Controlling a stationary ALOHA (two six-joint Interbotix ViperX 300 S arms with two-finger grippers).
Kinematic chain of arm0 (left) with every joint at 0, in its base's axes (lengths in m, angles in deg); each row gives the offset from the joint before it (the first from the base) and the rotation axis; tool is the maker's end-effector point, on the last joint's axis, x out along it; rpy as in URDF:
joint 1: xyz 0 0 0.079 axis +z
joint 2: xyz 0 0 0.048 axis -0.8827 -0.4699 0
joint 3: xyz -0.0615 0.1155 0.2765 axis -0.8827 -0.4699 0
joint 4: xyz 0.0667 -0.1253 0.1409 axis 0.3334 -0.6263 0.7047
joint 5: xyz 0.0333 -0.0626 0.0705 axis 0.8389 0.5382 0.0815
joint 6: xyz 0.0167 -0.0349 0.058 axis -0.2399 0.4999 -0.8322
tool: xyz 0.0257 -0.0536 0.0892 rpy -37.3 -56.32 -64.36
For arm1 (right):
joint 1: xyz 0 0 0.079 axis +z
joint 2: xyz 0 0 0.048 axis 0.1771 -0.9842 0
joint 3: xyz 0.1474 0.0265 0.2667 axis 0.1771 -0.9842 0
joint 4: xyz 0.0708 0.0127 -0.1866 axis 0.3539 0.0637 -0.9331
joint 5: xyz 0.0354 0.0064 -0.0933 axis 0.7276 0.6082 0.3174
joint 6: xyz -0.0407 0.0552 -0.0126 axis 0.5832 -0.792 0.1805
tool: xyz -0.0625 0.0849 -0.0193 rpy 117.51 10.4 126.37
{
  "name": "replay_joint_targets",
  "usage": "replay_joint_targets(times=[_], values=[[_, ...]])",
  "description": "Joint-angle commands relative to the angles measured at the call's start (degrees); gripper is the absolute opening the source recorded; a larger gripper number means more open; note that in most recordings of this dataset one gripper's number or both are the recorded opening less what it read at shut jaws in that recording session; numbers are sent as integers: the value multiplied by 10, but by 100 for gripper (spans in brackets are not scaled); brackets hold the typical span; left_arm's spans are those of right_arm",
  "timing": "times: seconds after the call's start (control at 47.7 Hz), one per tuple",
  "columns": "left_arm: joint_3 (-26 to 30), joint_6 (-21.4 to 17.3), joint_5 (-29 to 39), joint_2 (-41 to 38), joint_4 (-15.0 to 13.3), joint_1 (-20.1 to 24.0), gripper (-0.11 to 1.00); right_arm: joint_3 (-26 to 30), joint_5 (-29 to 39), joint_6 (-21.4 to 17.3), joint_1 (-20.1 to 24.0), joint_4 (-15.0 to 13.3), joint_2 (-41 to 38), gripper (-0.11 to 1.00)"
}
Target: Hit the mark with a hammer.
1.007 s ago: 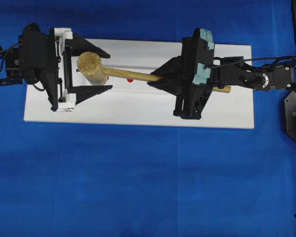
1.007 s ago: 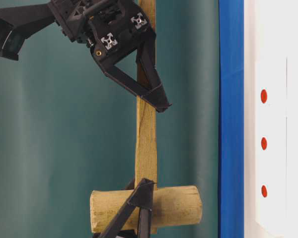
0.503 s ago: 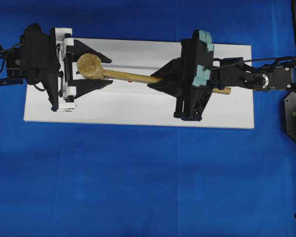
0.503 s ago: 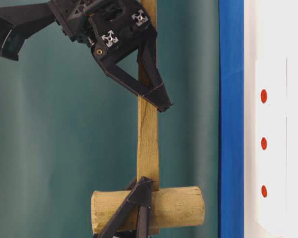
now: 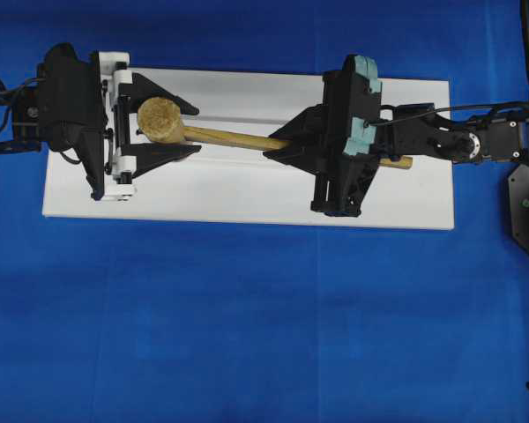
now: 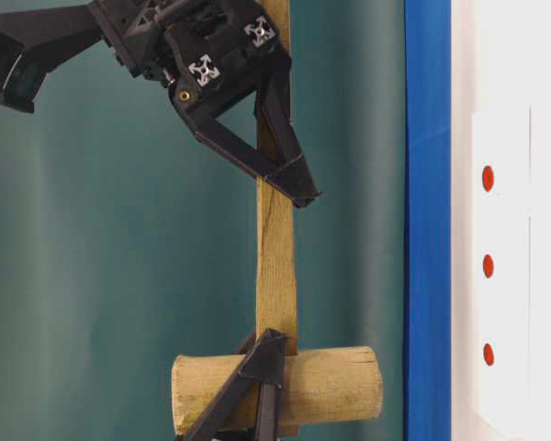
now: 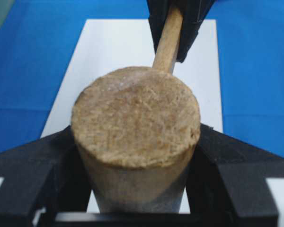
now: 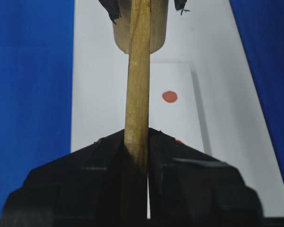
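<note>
The hammer is held in the air above the white board [image 5: 247, 198]. Its thick wooden head [image 5: 161, 121] stands between the fingers of my left gripper [image 5: 196, 125], which are shut against its two sides [image 7: 135, 142]. My right gripper [image 5: 278, 141] is shut on the flat handle [image 8: 138, 71] about midway along [image 8: 137, 135]. In the table-level view the head [image 6: 321, 386] points its end at the board with a gap between. The mark [image 6: 488, 266] nearest the head is the left end dot of three on the raised strip [image 6: 505, 220]. From overhead, the hammer and arms hide the dots.
The board lies on a blue cloth [image 5: 247, 335]. A red dot [image 8: 169, 96] shows right of the handle in the right wrist view; I cannot tell which of the row it is. The right arm [image 5: 458, 141] reaches in from the right edge.
My left gripper's fingers came in from wide open and closed on the hammer head. The head has shifted slightly toward the board. The right gripper kept its hold on the handle.
</note>
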Motion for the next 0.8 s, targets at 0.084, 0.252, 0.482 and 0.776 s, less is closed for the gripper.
replay_joint_targets(times=[0.084, 0.252, 0.482, 0.776], values=[[8, 2, 2, 9, -1, -3, 45, 17, -6, 0, 0, -3, 7, 11], [8, 4, 4, 11, -1, -3, 45, 16, -9, 0, 1, -3, 8, 58], [11, 23, 11, 12, -3, -2, 45, 15, -20, 1, 3, -18, 11, 91], [32, 175, 47, 18, -4, -4, 45, 17, -21, 1, 4, -75, 10, 92]])
